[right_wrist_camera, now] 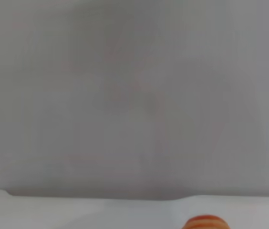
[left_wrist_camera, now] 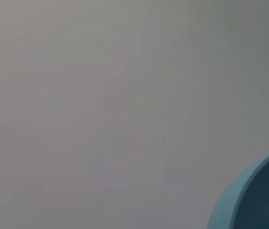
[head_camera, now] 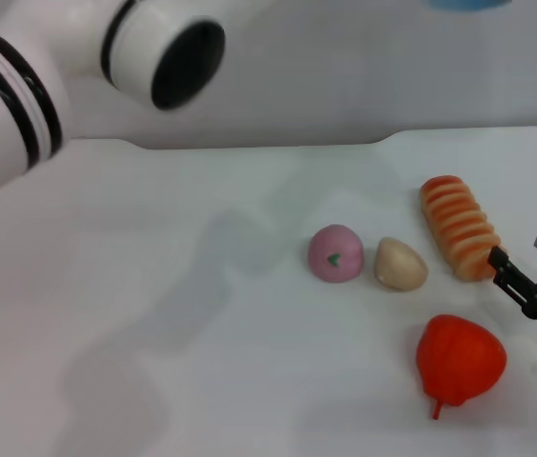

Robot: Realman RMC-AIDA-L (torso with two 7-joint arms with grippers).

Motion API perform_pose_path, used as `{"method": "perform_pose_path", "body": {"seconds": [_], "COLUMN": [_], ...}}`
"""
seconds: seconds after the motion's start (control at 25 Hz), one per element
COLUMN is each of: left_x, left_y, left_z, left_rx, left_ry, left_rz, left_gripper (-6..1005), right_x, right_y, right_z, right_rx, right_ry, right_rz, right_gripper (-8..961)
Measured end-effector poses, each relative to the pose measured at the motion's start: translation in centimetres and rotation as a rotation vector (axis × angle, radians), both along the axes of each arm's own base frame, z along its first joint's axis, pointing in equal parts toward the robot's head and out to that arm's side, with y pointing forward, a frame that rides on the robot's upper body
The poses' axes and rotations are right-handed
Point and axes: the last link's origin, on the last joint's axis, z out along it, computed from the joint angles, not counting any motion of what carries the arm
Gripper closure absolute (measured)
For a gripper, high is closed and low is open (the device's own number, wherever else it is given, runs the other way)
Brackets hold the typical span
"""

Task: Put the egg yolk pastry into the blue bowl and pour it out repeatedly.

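Left of right fingers: pastry (head_camera: pixel 400 264), on table (head_camera: pixel 154 314), between pink bun (head_camera: pixel 335 253) and striped bread (head_camera: pixel 458 228)
Right gripper (head_camera: pixel 527 269): fingers parted, gripping nothing
Bowl (left_wrist_camera: pixel 253 200): beside left wrist, raised
Left fingers: cannot tell
Writing: none readable

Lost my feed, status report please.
Right hand low beside striped bread, empty. Egg yolk pastry on table. Blue bowl raised, by left wrist.

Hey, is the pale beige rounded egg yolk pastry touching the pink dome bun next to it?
Apart. The head view shows a strip of white table between the pale beige egg yolk pastry and the pink dome bun.
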Motion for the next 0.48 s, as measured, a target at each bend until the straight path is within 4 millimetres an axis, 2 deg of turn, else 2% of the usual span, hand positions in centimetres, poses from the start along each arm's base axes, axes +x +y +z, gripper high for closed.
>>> {"method": "perform_pose_path", "body": {"seconds": [0.2, 0.48], "left_x": [-2.8, -7.4], "left_y": [1.7, 1.0], "left_z": [1.5, 2.2], "left_rx": [-0.122, -0.317], "left_ry": [0.052, 0.101], "left_rz": [0.3, 0.656], "left_gripper": [999, 999], "right_x": [-0.4, -0.7], "right_y": [0.1, 0.9], "right_z": [0.4, 1.0], "right_rx": [0.019, 0.035], "right_ry": [0.022, 0.025], "right_rz": [0.027, 0.042], "right_gripper": [268, 267]}}
